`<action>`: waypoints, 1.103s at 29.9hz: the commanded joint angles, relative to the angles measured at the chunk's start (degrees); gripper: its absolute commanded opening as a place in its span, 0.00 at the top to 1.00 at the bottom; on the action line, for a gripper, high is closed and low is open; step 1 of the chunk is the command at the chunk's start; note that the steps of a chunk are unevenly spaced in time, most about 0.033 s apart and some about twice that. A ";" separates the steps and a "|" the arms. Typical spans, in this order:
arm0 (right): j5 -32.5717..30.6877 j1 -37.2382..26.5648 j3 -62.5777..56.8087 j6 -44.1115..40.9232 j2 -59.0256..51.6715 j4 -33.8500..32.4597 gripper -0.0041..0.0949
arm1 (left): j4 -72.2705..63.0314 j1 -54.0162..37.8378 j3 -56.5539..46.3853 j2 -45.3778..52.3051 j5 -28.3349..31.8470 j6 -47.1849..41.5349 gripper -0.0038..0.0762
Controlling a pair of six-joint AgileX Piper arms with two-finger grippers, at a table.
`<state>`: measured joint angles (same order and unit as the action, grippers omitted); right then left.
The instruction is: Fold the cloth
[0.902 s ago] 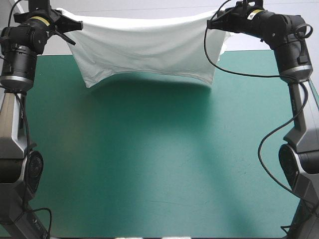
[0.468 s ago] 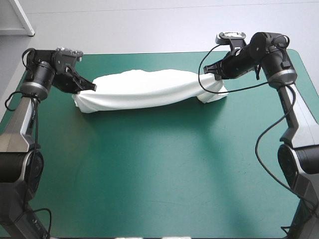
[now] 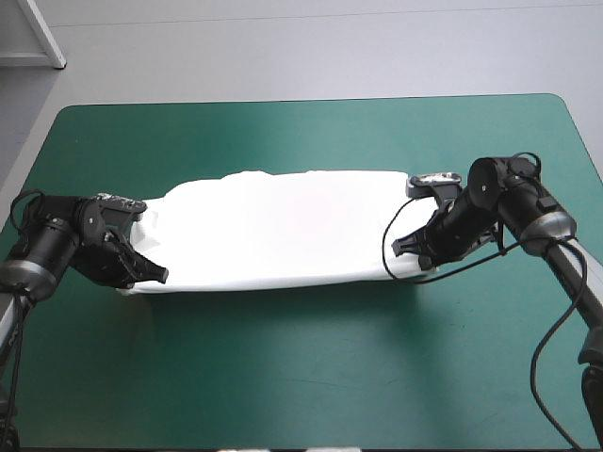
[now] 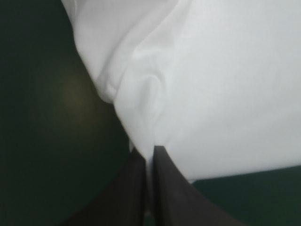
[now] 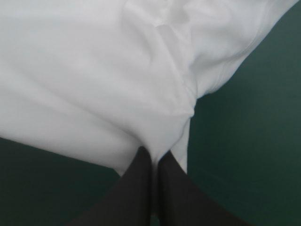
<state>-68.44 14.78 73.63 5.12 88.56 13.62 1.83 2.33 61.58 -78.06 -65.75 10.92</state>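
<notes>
— What do we have, biggest thing first?
— We see the table [image 3: 283, 377] under its teal-green cover. It fills most of the high view, with cover showing toward six o'clock and twelve o'clock.
— And the T-shirt [image 3: 283, 226]?
— We find it held up by its near edge over the cover as a long white band across the table's middle, running from nine o'clock to three o'clock. Its near edge is fairly straight, and its far edge bulges a little toward eleven o'clock.
— Where do we place the arms?
— The left gripper [image 3: 141, 268] sits low at the near corner of the band's nine o'clock end. The right gripper [image 3: 415, 250] is at the near corner of the three o'clock end.
— How do we read the claws?
— In the left wrist view the black fingers [image 4: 131, 193] are drawn almost together, pinching a thin bit of white cloth between the tips. In the right wrist view the fingers [image 5: 136, 188] are likewise all but closed on a gathered fold of the shirt.
— Anything smaller?
— We note soft creases fanning out from each pinch.
</notes>
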 commanded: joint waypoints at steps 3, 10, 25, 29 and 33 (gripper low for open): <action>0.94 3.89 -6.42 2.72 -3.43 -0.56 0.98 | 0.78 -0.08 -2.17 3.68 -2.65 0.23 0.93; 3.18 6.17 -10.37 4.83 -3.43 0.42 0.73 | 0.56 -0.08 -2.81 3.68 -2.01 0.71 0.88; 11.60 6.17 -4.43 5.47 -3.47 0.01 0.20 | -2.28 -0.08 -2.50 3.58 3.32 0.35 0.27; 9.00 6.07 3.33 4.09 -3.70 -2.11 0.20 | -2.28 -0.08 1.15 3.58 5.45 -0.69 0.27; 7.25 6.07 10.19 2.31 -5.10 -7.02 0.20 | -2.28 -0.08 9.16 4.42 4.77 -1.05 0.27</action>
<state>-60.60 20.87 78.67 8.66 86.95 9.65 0.00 2.33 64.57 -76.15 -62.26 10.75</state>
